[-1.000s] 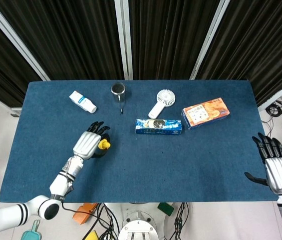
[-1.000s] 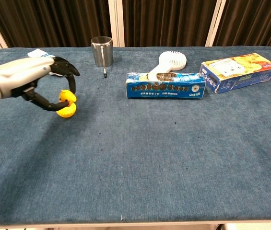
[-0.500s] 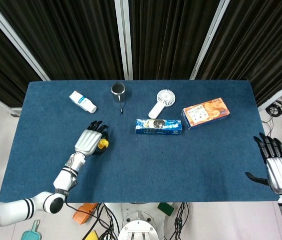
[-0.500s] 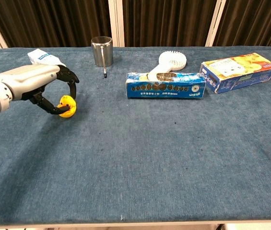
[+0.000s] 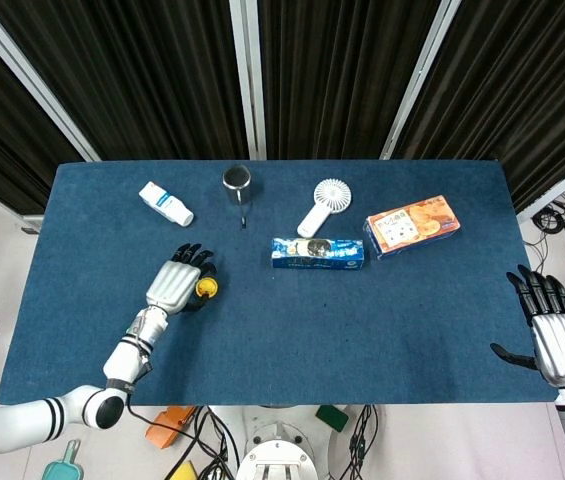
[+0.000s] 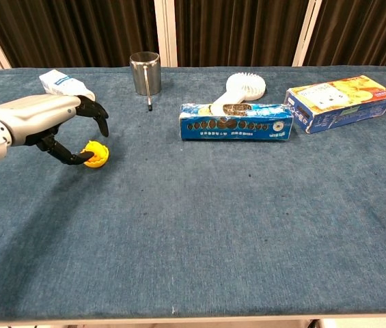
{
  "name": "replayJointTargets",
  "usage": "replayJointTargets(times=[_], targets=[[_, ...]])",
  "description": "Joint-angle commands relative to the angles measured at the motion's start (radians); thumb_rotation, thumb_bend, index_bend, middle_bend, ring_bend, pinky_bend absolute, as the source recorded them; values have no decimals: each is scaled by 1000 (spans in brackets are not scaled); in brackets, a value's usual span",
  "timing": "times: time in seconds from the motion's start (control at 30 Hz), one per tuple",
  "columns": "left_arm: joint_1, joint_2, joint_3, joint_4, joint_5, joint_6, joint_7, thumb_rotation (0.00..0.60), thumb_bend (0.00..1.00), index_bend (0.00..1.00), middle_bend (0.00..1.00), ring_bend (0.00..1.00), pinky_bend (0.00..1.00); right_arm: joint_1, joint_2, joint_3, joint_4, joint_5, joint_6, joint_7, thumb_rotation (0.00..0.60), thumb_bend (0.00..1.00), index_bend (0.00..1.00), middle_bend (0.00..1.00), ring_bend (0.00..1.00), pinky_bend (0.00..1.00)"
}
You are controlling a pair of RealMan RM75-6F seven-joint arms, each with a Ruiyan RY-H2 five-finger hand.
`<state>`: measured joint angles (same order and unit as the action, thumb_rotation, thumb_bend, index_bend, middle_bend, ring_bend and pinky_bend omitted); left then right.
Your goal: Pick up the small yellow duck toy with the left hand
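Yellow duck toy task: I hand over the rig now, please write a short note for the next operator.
Left hand: over the yellow duck toy, thumb touching its side, other fingers arched above and apart; no firm hold visible.
Right hand: open, at the table's near right edge, holding nothing.
Duck: on the table's left side, seemingly resting on the cloth.
Done: the reach.
Left: close the fingers on the duck and lift it.

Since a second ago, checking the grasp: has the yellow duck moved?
Yes. The duck has dropped toward the table and tipped over, judged against the steel cup; the left hand touches it.
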<state>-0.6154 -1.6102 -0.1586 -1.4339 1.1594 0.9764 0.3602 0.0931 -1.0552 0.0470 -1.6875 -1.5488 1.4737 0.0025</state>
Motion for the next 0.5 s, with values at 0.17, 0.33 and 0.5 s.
replayJointTargets(times=[0.17, 0.33, 0.5], targets=[[58, 83, 0, -81, 39, 113, -57, 600, 370, 274, 109, 0, 1, -1, 4, 1, 1, -2, 4, 6, 600, 147, 0, 36, 0, 60], [147, 178, 21, -118, 89, 218, -180, 600, 363, 259, 109, 0, 1, -5, 1, -2, 12, -2, 6, 22, 600, 147, 0, 36, 0, 60], [257, 288, 77, -135, 169, 340, -301, 600, 338, 232, 109, 0, 2, -2, -4, -3, 20, -7, 5, 29, 600, 147, 0, 37, 0, 60]])
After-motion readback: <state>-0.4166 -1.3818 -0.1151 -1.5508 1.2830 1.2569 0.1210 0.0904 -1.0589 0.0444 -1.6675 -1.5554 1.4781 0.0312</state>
